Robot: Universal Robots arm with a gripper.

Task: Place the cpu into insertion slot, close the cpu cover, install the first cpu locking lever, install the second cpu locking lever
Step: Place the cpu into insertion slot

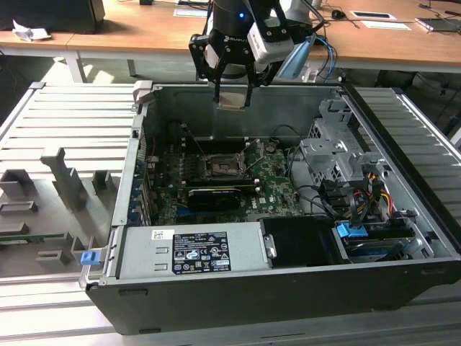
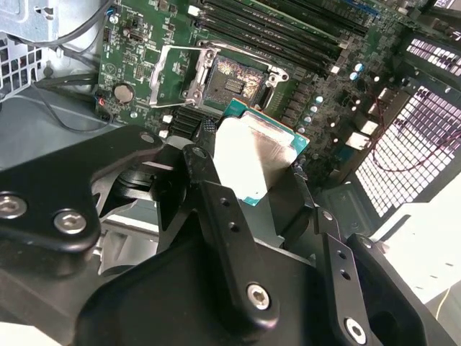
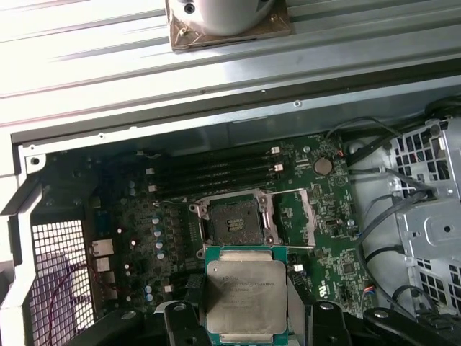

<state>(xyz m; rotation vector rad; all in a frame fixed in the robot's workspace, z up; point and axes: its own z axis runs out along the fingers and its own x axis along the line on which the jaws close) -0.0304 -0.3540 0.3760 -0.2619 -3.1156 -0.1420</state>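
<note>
My gripper (image 1: 232, 99) hangs above the open computer case, shut on the cpu (image 1: 232, 98), a flat square chip held by two opposite edges. In both wrist views the cpu (image 3: 243, 297) (image 2: 253, 155) shows its silvery-grey top between the black fingers (image 2: 209, 173). Well below it lies the insertion slot (image 1: 225, 167) (image 3: 234, 220) (image 2: 232, 74), a square black socket in the green circuit board, uncovered and with nothing in it. The cpu cover (image 3: 305, 216) (image 2: 175, 68), a thin metal frame, is swung open beside the socket.
Long memory slots (image 3: 216, 169) run beside the socket, and a black card (image 1: 213, 196) stands in front of it. A labelled power supply (image 1: 193, 252) fills the case front. A metal drive cage (image 1: 337, 155) and loose cables (image 1: 360, 194) crowd the exterior view's right.
</note>
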